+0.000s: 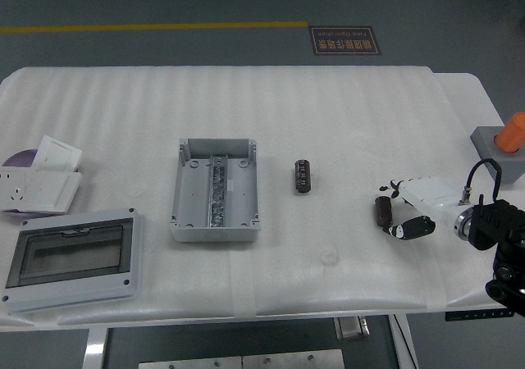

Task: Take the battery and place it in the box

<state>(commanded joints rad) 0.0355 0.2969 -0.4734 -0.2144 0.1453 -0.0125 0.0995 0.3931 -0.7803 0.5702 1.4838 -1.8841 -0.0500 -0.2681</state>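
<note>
Pick-up step — the right robot hand (399, 211) closes around a battery (382, 211); next, carry it left to the open grey box (215, 190).

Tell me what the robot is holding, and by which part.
Nothing yet; the right hand is still open around a dark battery, with fingers at its sides. Another battery lies free.

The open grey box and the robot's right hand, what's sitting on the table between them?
A dark battery lies between the open grey box and the right hand, seen in the head view.
</note>
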